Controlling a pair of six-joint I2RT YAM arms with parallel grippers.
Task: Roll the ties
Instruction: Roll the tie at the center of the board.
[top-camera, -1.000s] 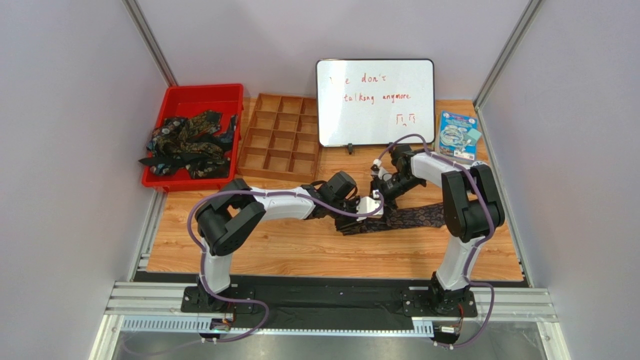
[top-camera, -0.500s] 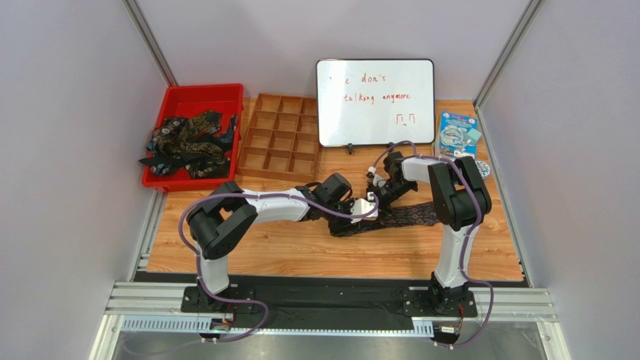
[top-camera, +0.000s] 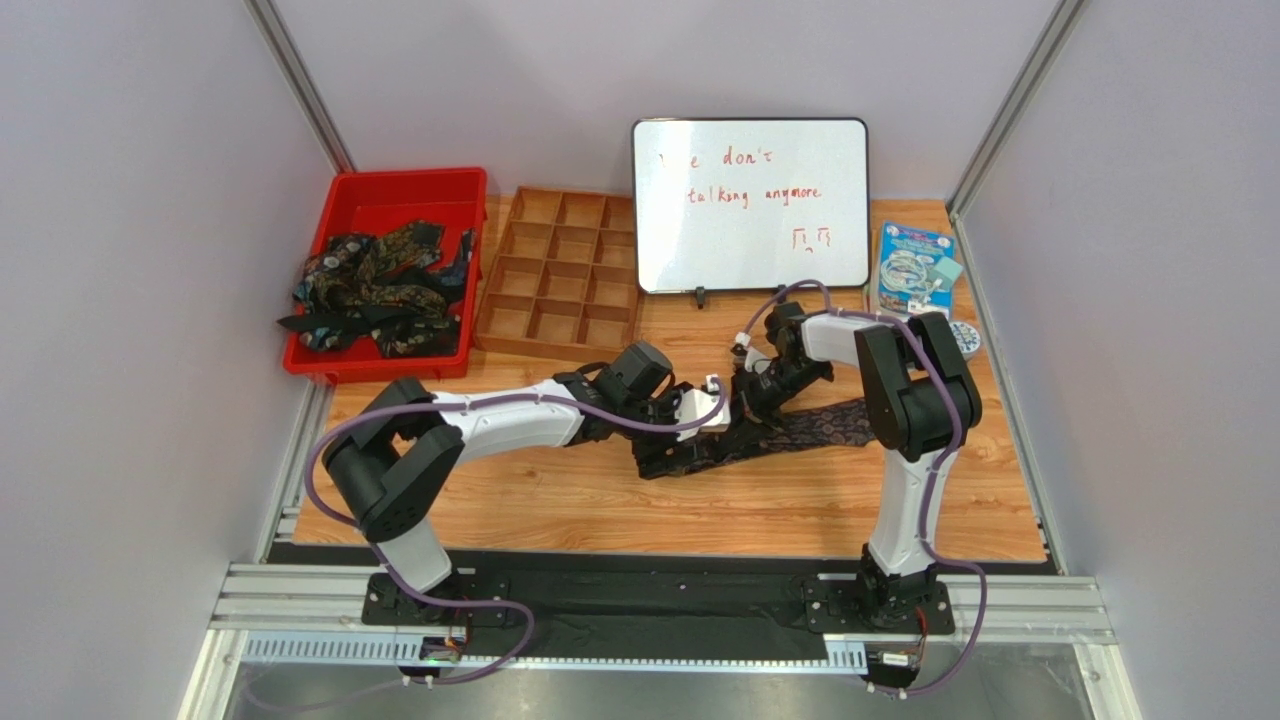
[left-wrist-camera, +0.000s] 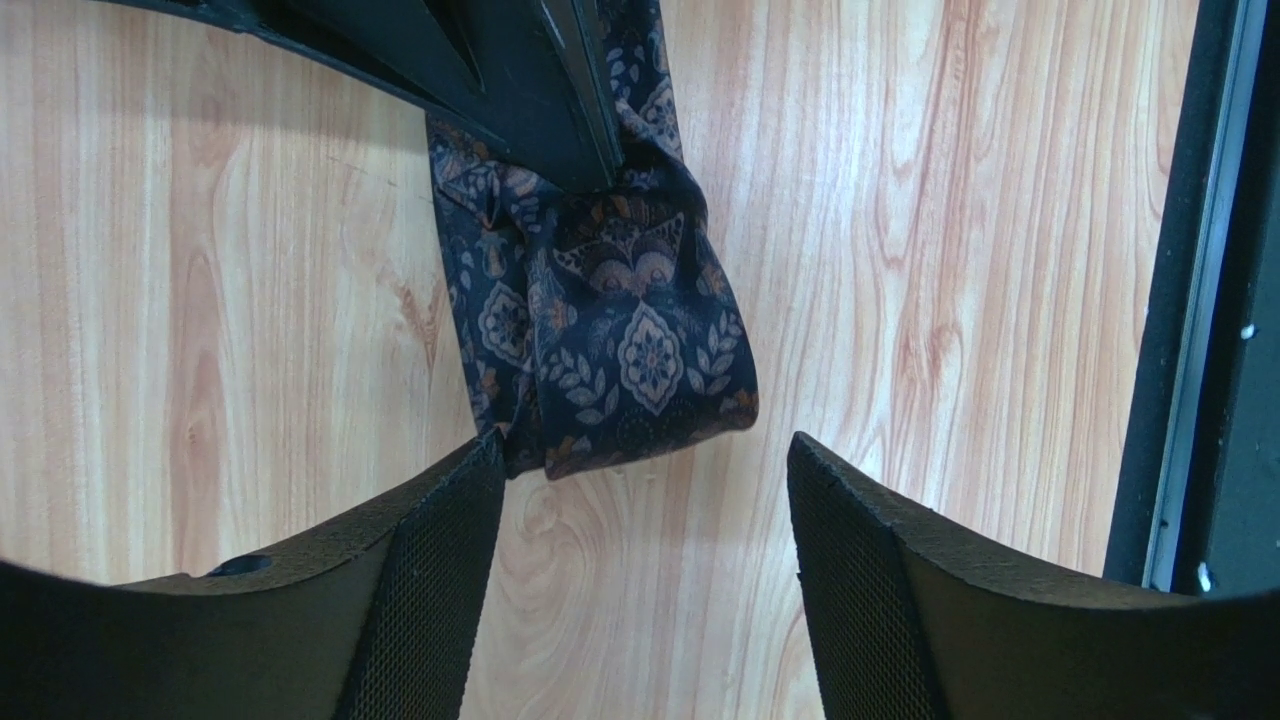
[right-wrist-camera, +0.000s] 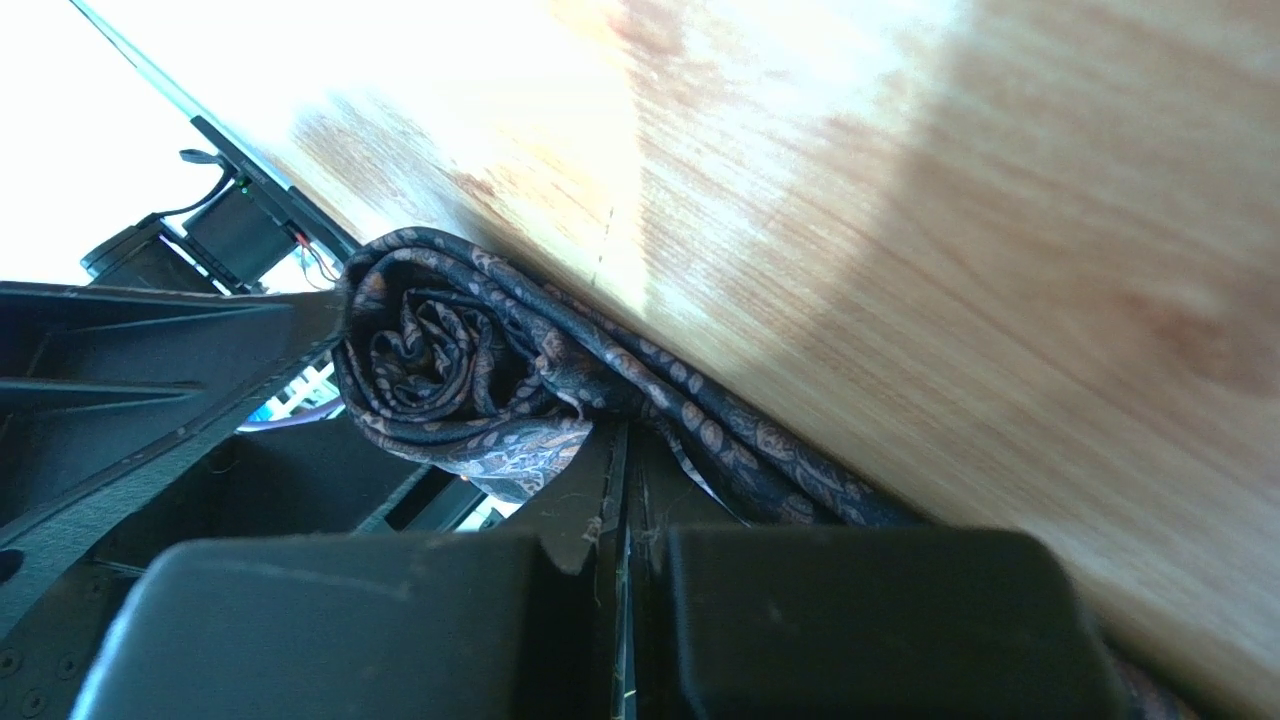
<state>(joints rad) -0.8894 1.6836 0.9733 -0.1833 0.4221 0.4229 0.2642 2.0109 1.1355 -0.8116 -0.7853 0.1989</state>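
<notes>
**Inventory count, current frame**

- Arms: 2, the left arm (top-camera: 496, 420) and the right arm (top-camera: 917, 393).
- Pincers: 2, the left pincer (left-wrist-camera: 643, 458) and the right pincer (right-wrist-camera: 619, 450).
- On the surface (top-camera: 601, 510): 1 tie (top-camera: 819, 432).
- More ties (top-camera: 376, 293) are heaped in the bin, too tangled to count.
- Red bin (top-camera: 398, 182): 1.
- Wooden divider tray (top-camera: 559, 285): 1.
- Whiteboard (top-camera: 751, 203): 1.
- Blue packet (top-camera: 914, 270): 1.
- Small round disc (top-camera: 963, 338): 1.

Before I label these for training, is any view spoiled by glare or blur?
Right wrist: tabletop blown out at upper left, tie dim but legible. Left wrist: even light, tie sharp. Top external: evenly lit, no glare.
</notes>
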